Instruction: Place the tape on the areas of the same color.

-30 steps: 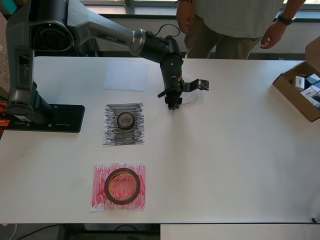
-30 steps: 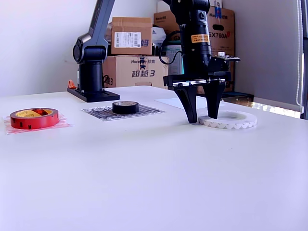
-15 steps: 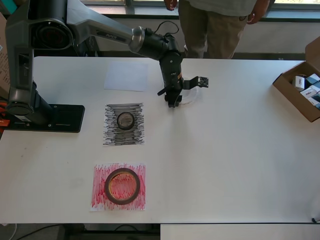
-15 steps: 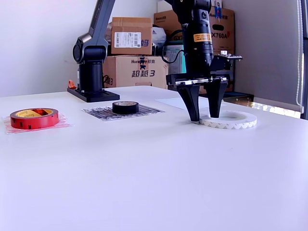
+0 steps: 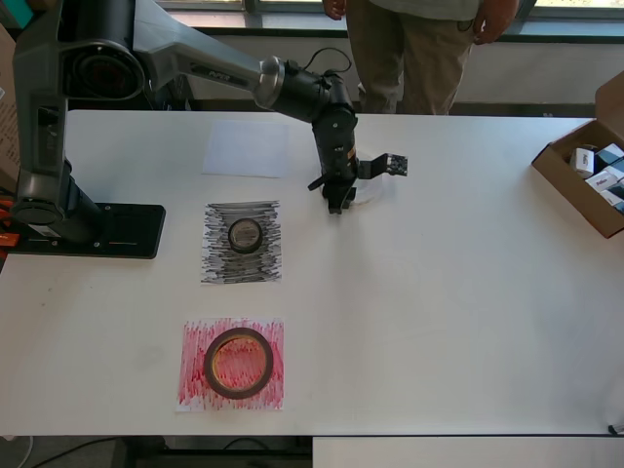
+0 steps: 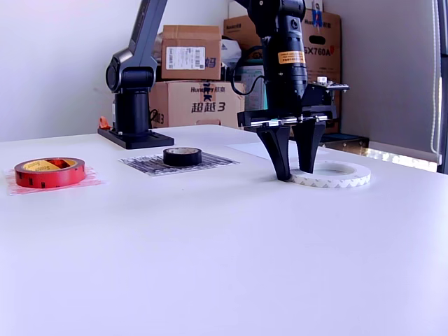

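1. Three tape rolls lay on the white table (image 5: 458, 312): a red roll (image 5: 238, 363), a black roll (image 5: 245, 235) and a whitish roll (image 6: 330, 173).
2. The red roll sat on the red-scribbled sheet (image 5: 193, 390), near the front edge in the overhead view and at the far left of the exterior view.
3. The black roll rested at the middle of the black-scribbled sheet (image 5: 216, 263), between the red sheet and the plain white sheet (image 5: 246, 148) in the overhead view.
4. The whitish roll lay flat on bare table to the right of the white sheet in the overhead view, off the paper.
5. The gripper (image 6: 294, 168) pointed straight down at the left part of that ring in the exterior view, its two fingers spread apart with tips at table level.
6. One finger (image 6: 280, 155) stood outside the ring wall and the other inside the hole; whether they touched the tape could not be told.
7. A person (image 5: 409, 54) stood beyond the far table edge, and an open cardboard box (image 5: 575, 180) sat at the right edge in the overhead view.
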Controlling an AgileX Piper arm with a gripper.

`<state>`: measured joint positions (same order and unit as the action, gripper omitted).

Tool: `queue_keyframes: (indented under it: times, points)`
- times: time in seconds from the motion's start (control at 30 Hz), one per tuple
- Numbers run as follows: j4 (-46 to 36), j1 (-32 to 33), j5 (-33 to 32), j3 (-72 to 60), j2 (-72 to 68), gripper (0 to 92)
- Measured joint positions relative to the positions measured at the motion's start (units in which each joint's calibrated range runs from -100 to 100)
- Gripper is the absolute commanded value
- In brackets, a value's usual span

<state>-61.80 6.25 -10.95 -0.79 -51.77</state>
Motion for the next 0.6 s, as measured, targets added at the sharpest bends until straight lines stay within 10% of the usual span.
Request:
queue_keyframes:
  times: [0.27,0.47,0.6]
  points:
    - [0.0,0.0,0.1,0.0,-0.18,43.5]
    - [-0.14,0.0,0.08,0.0,-0.16,0.0]
    - [-0.14,0.22,0.08,0.0,0.18,0.0]
